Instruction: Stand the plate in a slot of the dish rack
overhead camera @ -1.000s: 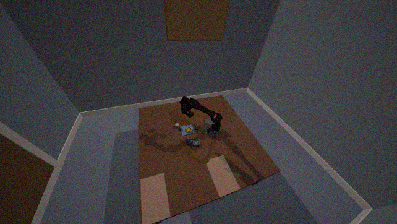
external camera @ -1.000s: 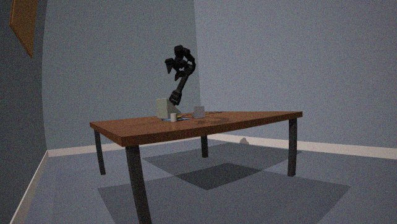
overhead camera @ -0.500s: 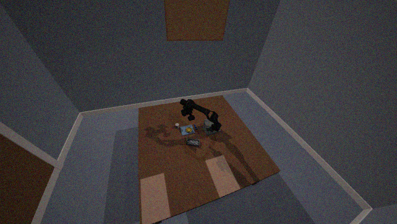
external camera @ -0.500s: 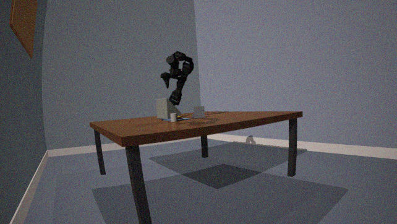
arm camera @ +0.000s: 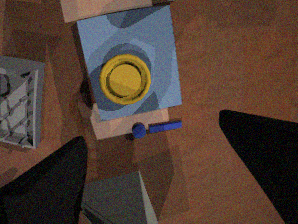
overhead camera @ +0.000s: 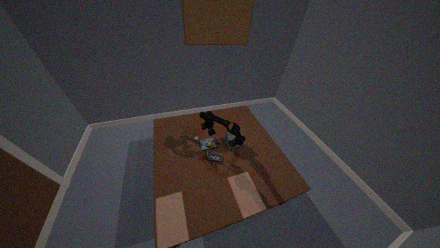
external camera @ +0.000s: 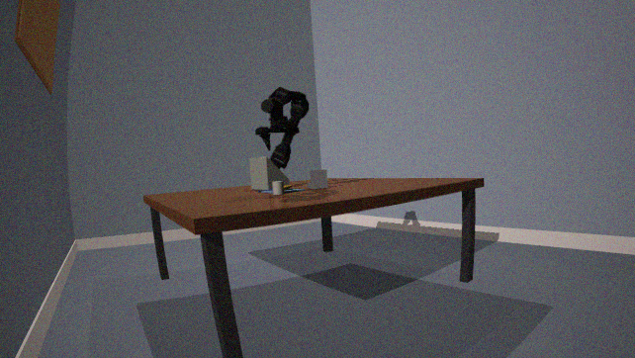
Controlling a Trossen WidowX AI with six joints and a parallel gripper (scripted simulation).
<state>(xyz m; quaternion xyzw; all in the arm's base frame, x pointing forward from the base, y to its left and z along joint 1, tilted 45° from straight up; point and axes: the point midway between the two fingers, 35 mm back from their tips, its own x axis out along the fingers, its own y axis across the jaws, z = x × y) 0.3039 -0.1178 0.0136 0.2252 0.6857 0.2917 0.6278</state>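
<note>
Wrist view: one yellow plate (overhead camera: 209, 144) (arm camera: 125, 79) set on one blue mat (overhead camera: 203, 147) (arm camera: 167, 55), one dish rack (overhead camera: 214, 157) (arm camera: 37, 107) placed apart, one tool (overhead camera: 208, 133) (arm camera: 154, 131) spread open, released.

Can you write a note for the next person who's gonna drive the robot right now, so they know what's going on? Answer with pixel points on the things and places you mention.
Gripper (overhead camera: 207, 133) (arm camera: 154, 131): open, holding nothing, up above the table.
Plate: the yellow one (overhead camera: 209, 144) (arm camera: 125, 79), lying flat on the blue mat.
Dish rack: the gray thing (overhead camera: 214, 157) (arm camera: 37, 107) beside the mat, on the table. No plate is standing in it.
Done: nothing of the plate job.
Left: grab the plate, stand it in a slot between the rails, let go, move the arm away.
</note>
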